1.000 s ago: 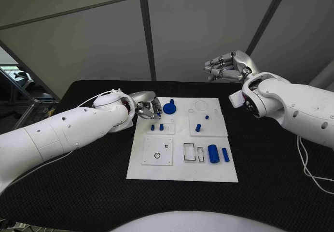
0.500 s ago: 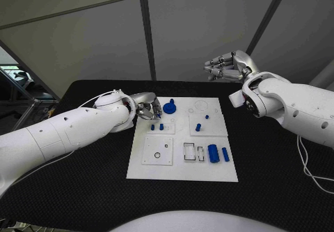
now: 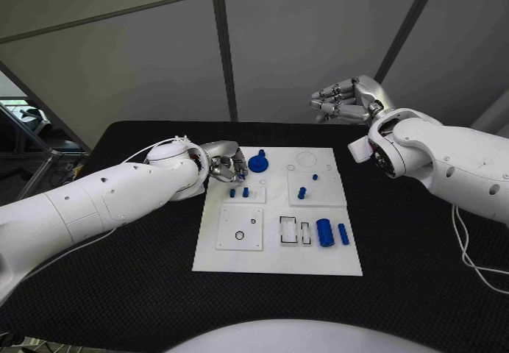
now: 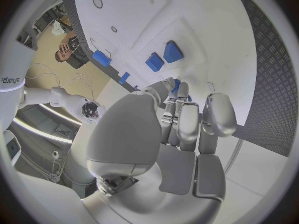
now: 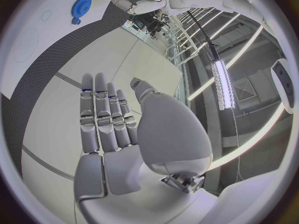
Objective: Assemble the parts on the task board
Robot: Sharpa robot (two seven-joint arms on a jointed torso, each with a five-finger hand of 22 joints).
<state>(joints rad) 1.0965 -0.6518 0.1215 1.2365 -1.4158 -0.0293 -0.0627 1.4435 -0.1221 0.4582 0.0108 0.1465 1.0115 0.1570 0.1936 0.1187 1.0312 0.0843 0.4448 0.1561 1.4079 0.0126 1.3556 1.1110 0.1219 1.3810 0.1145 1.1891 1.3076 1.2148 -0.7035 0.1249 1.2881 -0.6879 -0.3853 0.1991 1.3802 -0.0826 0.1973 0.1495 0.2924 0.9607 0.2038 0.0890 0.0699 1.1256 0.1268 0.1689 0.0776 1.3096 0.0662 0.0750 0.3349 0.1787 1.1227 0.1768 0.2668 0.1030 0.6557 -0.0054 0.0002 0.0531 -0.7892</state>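
- As the head view is showing it, the task board (image 3: 278,213) is lying flat in the middle of the black tabletop (image 3: 424,243), with the left hand (image 3: 225,163) hanging over its far left corner, just beside the blue gear (image 3: 258,163) that is sitting there. Whether the fingers are touching the gear or pinching anything I cannot tell from here.
- The same view is showing two short blue pegs (image 3: 239,193) standing in a raised plate, another peg (image 3: 301,194) on the plate beside it, and a thick blue cylinder (image 3: 324,233) with a thinner one (image 3: 343,234) lying near the rectangular slots. The right hand (image 3: 346,101) is hovering well beyond the board's far edge, fingers loosely curled and holding nothing.
- The left wrist view is looking past the left hand's fingers (image 4: 187,127), which are bunched together; a sliver of blue is peeking between their tips, but what it is remains unclear.
- The right wrist view is showing the right hand's fingers (image 5: 102,117) lying straight and side by side, empty, with the gear (image 5: 81,7) far off.
- By my judgement the parts are looking like light, rigid, smooth plastic, so they are likely slipping under a loose pinch; taking the gear by its toothed rim, and the pegs and cylinders across their round sides, seems safest.
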